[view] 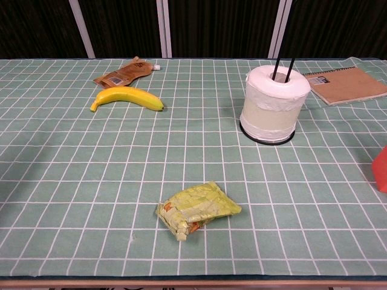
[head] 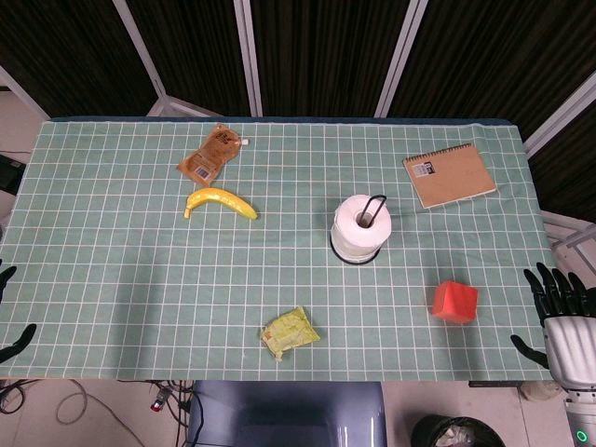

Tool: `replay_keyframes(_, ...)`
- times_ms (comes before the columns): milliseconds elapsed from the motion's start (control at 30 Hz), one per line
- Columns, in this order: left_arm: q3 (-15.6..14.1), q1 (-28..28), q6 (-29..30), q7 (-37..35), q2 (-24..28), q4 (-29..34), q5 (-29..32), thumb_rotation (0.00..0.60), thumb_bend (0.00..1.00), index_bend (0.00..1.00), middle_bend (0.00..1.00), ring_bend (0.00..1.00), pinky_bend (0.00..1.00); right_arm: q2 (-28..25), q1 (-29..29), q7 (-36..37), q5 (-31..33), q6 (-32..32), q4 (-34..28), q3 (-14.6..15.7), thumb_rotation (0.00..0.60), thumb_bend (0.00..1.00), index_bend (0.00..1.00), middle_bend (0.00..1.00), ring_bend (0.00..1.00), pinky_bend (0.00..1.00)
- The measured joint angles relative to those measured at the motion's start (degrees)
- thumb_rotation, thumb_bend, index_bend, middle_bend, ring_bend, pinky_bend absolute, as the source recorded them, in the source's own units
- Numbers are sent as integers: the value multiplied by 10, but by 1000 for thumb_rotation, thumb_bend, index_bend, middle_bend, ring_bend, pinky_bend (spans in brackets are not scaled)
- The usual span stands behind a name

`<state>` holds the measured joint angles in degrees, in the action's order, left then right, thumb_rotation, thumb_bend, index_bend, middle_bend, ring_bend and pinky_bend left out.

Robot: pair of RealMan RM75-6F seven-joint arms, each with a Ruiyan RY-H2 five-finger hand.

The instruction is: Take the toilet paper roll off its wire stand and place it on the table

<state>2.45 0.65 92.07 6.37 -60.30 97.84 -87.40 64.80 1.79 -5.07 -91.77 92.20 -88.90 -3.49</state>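
The toilet paper roll (head: 361,228) sits on its wire stand (head: 374,207), far from both hands. The right hand (head: 562,315) has fingers apart, holding nothing. Only fingertips of the left hand (head: 11,326) show, so I cannot tell.

Nothing readable from here: the brown spiral-bound notebook (head: 450,175) has a small white sticker, perhaps a barcode, and print on the brown spouted pouch (head: 209,155) blurs

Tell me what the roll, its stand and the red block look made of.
Toilet paper roll: soft white paper, matte, layered wraps. Wire stand: thin black rods and base ring, probably coated metal. Red block: matte with rounded edges, possibly foam; unclear.
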Motion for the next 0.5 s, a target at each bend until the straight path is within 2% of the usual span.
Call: replay_keyframes(500, 0, 0, 2, 7, -2, 3, -1, 600, 230, 101, 0, 0, 0, -2, 0, 10, 3, -1, -1, -1, 600, 0, 0, 0, 0, 0)
